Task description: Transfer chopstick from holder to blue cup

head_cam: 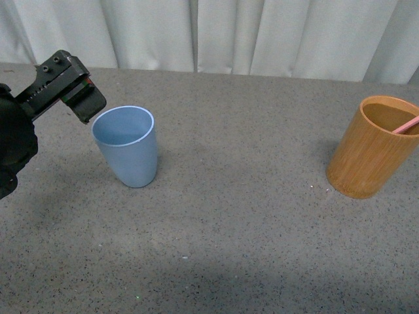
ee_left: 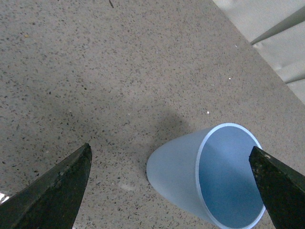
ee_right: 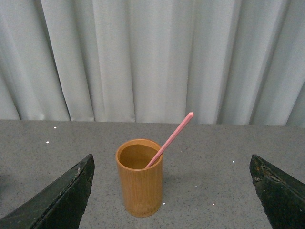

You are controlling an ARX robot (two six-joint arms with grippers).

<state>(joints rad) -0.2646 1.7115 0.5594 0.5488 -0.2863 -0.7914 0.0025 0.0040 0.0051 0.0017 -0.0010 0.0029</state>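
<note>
The light blue cup stands upright at the left of the grey table. My left gripper hovers just behind and left of its rim, open and empty; in the left wrist view the cup lies between the open fingers. The orange-brown holder stands at the far right with the pink chopstick leaning out of it. My right gripper is out of the front view; in the right wrist view it is open, facing the holder and chopstick from a distance.
The speckled grey table runs between cup and holder. A white pleated curtain hangs along the table's far edge.
</note>
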